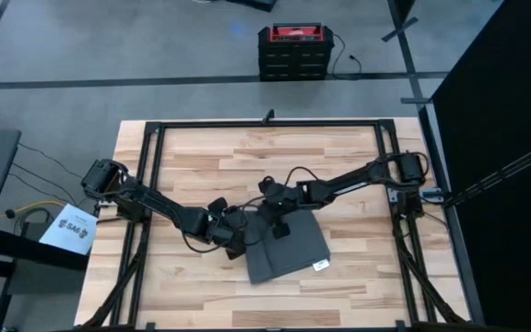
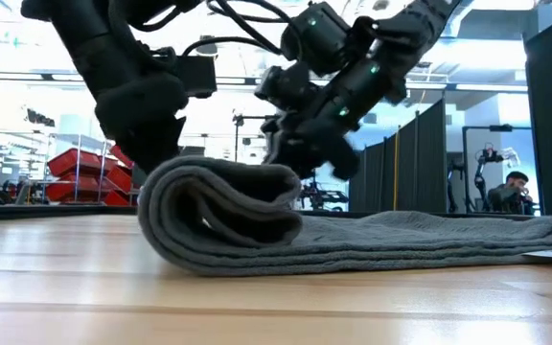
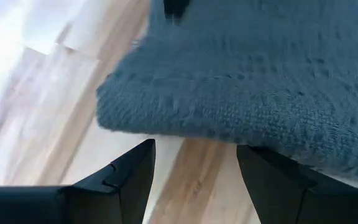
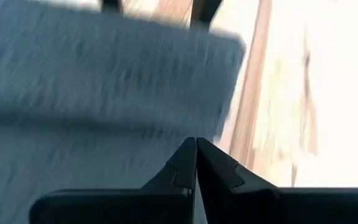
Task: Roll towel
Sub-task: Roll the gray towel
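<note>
The towel (image 1: pixel 289 251) is laid on the wooden table (image 1: pixel 201 166), a little toward its near edge, with one end curled over into a loose roll (image 2: pixel 220 216) and the rest spread flat. A small white tag (image 1: pixel 321 266) is seen at the towel's flat end. The left gripper (image 3: pixel 194 180) is held open just beside the rolled end. The right gripper (image 4: pixel 196 165) is pressed closed, empty, above the towel's far edge.
</note>
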Controlling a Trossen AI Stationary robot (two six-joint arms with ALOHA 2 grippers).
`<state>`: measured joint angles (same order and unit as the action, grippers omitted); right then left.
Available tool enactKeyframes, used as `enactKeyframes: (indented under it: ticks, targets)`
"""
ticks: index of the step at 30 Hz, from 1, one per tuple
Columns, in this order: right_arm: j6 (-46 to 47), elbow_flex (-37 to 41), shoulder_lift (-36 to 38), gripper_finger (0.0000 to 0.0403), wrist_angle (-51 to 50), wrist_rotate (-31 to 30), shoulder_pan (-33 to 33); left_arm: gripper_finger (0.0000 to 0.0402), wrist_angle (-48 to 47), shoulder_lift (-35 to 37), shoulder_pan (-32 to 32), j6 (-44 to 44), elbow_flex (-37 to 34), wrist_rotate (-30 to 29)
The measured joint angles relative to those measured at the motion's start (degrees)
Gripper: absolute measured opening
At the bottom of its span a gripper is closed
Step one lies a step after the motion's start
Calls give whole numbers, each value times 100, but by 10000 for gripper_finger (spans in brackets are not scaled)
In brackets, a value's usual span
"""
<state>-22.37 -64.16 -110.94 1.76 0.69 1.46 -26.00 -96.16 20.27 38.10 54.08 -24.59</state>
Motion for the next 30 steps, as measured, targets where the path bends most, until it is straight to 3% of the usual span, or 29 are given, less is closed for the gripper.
enactKeyframes:
  ticks: [8, 16, 30]
  targets:
    - [307, 15, -14, 0, -800, 391, 450, 214, -5, 0, -93, -218, 0, 144]
    - [433, 7, 413, 0, -307, 303, 817, 214, -27, 0, -116, -215, 0, 152]
    - [588, 7, -599, 0, 1058, 429, 829, 214, -53, -4, -122, -114, -2, 165]
